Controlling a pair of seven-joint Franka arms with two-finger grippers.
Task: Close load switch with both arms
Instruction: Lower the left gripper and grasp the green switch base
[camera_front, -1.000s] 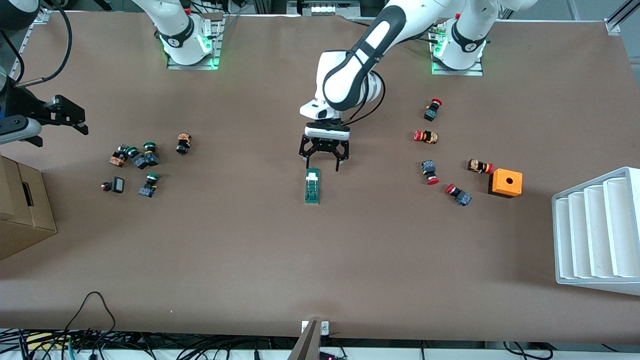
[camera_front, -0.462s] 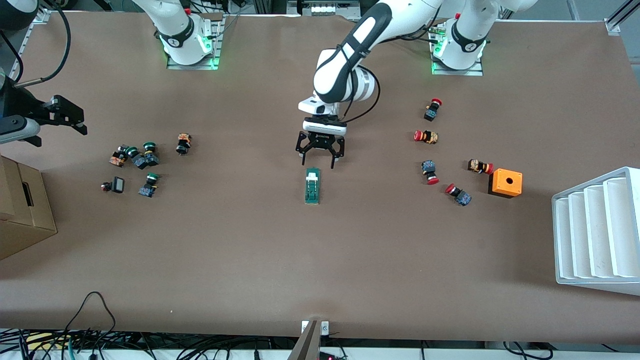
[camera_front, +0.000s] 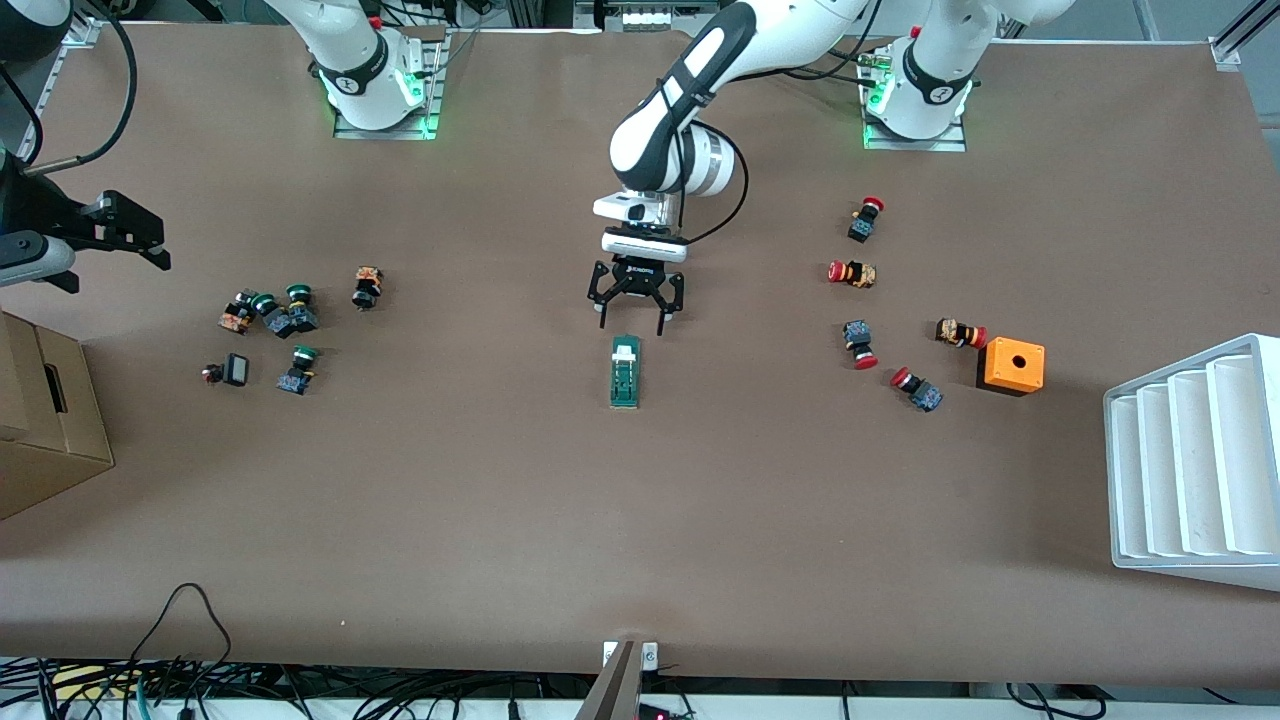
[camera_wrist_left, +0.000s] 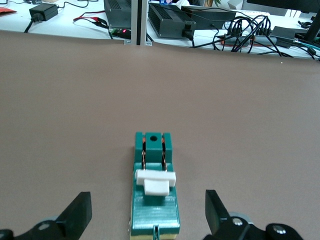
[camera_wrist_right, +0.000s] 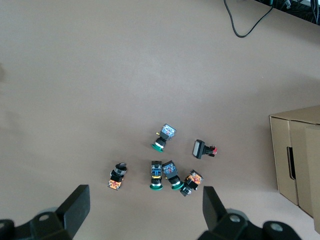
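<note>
load switch (camera_front: 625, 371): flat at mid-table (camera_front: 640, 520), white end piece toward the robots' bases
left gripper (camera_front: 630, 322): released, jaws wide, just over the switch's white end, not touching
right gripper (camera_front: 110, 245): released, empty, high over the green-capped push buttons (camera_front: 275, 318), waiting

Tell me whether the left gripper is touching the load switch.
Apart. The left wrist view shows the left gripper open, bare table between each finger and the load switch.

Bright, even overhead light, soft short shadows, no glare, sharp focus throughout.
</note>
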